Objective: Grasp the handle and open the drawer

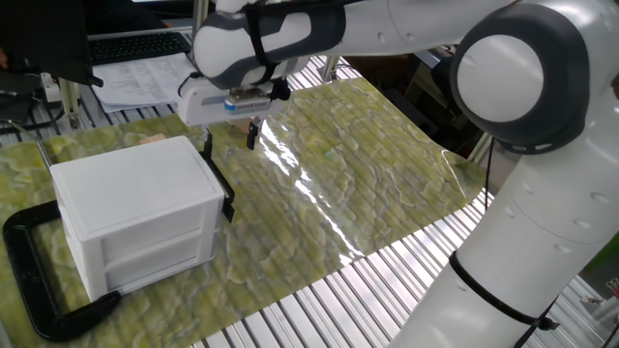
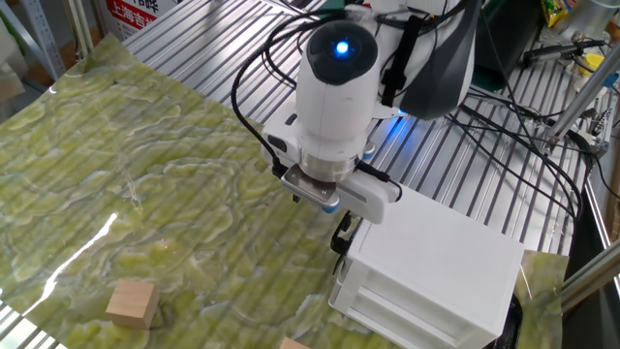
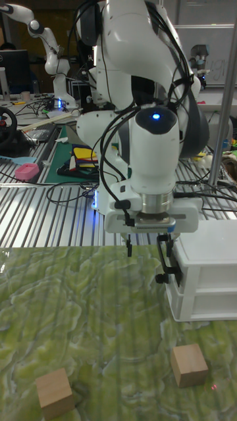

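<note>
Glossy white plastic drawer (image 1: pixel 135 208)

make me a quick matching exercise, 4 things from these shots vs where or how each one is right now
Things:
1. pincer
2. handle
3. clamp
4. wooden blocks

States:
A. black C-shape around the cabinet's rear
B. lying on the green mat
C. open, above the mat by the drawer front
D. black bar fixed to the white drawer

Pairs: 1-C, 2-D, 3-A, 4-B
</note>
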Available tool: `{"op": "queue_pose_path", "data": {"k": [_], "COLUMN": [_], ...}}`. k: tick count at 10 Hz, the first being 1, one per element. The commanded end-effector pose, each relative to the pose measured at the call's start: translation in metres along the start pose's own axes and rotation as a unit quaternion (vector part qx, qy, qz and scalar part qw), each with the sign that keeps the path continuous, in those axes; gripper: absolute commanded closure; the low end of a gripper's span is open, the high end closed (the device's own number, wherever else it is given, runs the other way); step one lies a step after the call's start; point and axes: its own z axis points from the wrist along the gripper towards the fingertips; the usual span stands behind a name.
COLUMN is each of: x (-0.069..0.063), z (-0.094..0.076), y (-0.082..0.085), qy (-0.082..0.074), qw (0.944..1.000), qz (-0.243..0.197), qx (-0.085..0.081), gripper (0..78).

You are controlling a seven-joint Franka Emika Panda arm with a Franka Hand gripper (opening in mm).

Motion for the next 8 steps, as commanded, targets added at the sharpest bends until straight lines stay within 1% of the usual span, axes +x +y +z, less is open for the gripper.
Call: {"op": "queue_pose_path", "data": {"k": [1, 3, 8], "x": [0.007, 0.006, 0.003], "z": [0.008, 0.009, 0.024], "y": [-0.001, -0.001, -0.001], "qy": [0.008, 0.008, 0.009], "qw": [1.0, 1.0, 0.9999], "qz": [-0.005, -0.005, -0.003], "qx": [0.0, 0.003, 0.01], "gripper": [0.2, 0.2, 0.2]}}
